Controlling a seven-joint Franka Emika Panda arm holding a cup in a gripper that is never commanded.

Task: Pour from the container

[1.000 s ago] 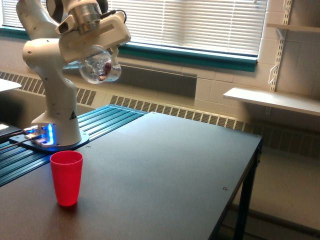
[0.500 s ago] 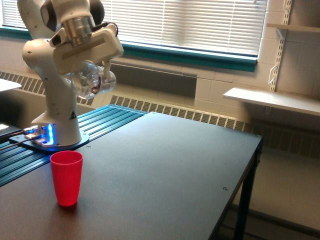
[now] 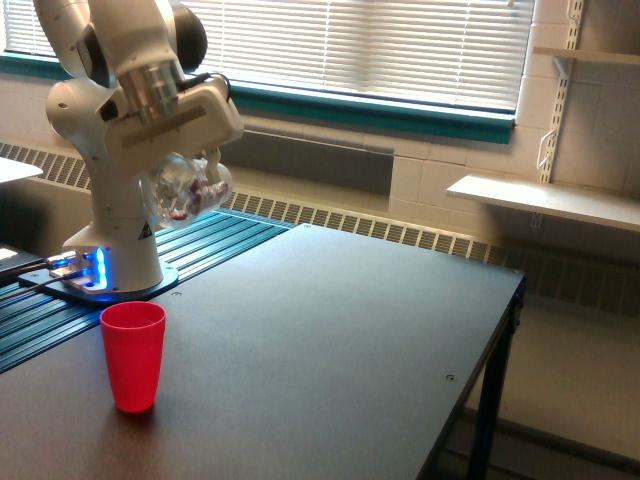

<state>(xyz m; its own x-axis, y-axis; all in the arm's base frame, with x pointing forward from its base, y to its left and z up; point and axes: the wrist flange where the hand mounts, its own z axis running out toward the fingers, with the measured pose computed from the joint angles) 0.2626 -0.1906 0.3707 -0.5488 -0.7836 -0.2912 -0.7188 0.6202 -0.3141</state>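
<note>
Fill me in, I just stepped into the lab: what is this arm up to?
A white robot arm is holding a clear container in its gripper, up in the air above and a little behind a red cup that stands upright on the dark table. Small reddish pieces show through the container's wall. It looks tilted, but nothing can be seen falling from it, and whether anything is in the red cup cannot be told from this view.
</note>
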